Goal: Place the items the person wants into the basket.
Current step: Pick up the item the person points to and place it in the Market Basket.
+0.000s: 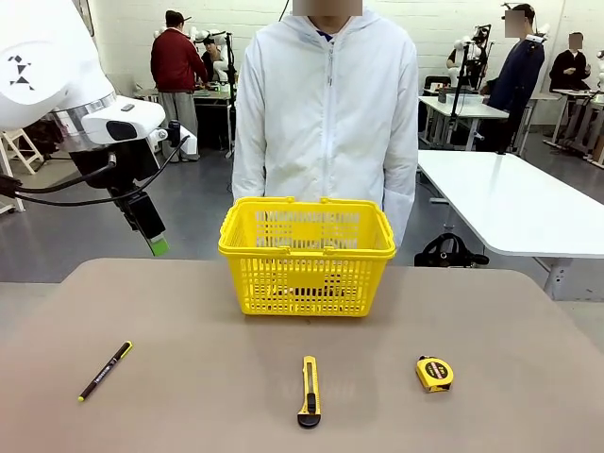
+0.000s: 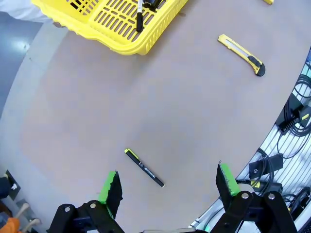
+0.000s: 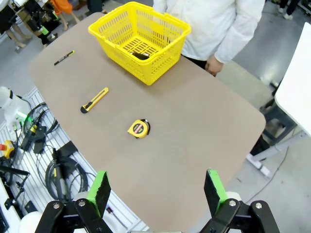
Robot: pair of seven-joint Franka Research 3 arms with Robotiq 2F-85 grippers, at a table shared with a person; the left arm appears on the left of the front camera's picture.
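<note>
A white block wall (image 1: 429, 33) closes the room's far side above a smooth grey floor (image 1: 198, 217). A long white table (image 1: 514, 203) stands beyond the far right corner of the tan surface (image 1: 236, 396), a black bag (image 1: 451, 253) beside it; more white tables (image 1: 462, 109) stand farther back.

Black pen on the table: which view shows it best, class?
Left wrist view: the pen lies close and whole, yellow tip and lettering visible. Front view: the pen is smaller, lettering unreadable. Right wrist view: the pen is a distant sliver.
</note>
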